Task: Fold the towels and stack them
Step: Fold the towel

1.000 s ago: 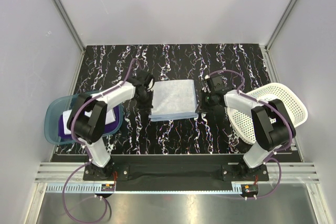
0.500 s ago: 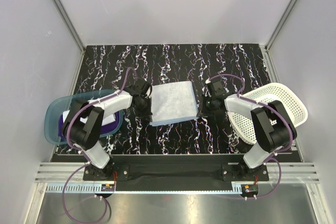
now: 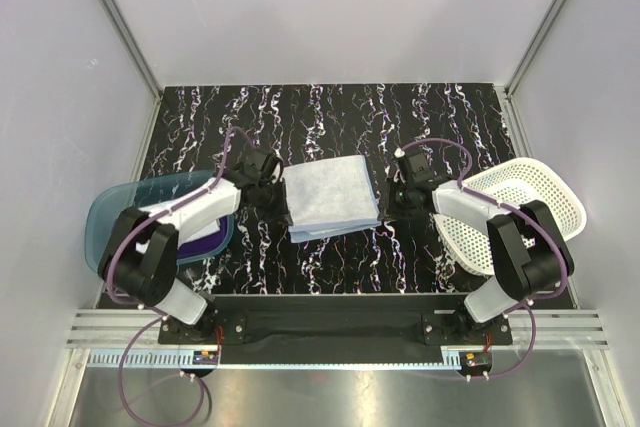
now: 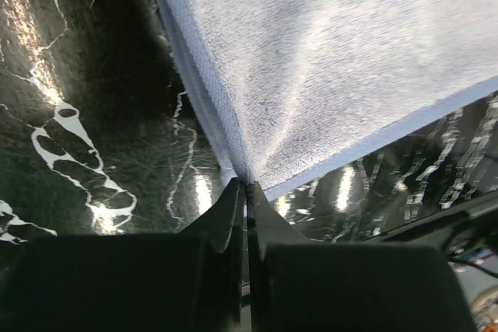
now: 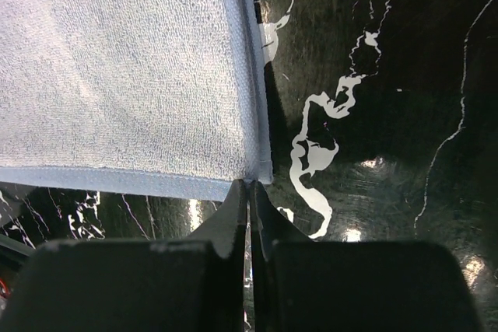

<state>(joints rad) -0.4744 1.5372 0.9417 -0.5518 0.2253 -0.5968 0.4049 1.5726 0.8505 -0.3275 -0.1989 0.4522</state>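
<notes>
A light blue towel [image 3: 332, 197] lies folded in the middle of the black marbled table. My left gripper [image 3: 287, 213] is shut on its near left corner; in the left wrist view the cloth [image 4: 334, 60] draws into creases toward the closed left gripper [image 4: 246, 185]. On the other side, my right gripper [image 3: 385, 205] pinches the towel's near right corner. The right wrist view shows the hemmed corner [image 5: 261, 170] caught at the shut tips of the right gripper [image 5: 249, 183]. A deep purple towel [image 3: 205, 240] lies in the teal tub, partly hidden by my left arm.
The translucent teal tub [image 3: 105, 232] sits at the table's left edge. A white perforated basket [image 3: 545, 197] stands at the right edge, behind my right arm. Grey walls close in the back and both sides.
The left arm has swung lower and further left, and its wrist has moved toward the towel's near corner. The towel has shifted slightly toward me and now looks thicker at its near edge.
</notes>
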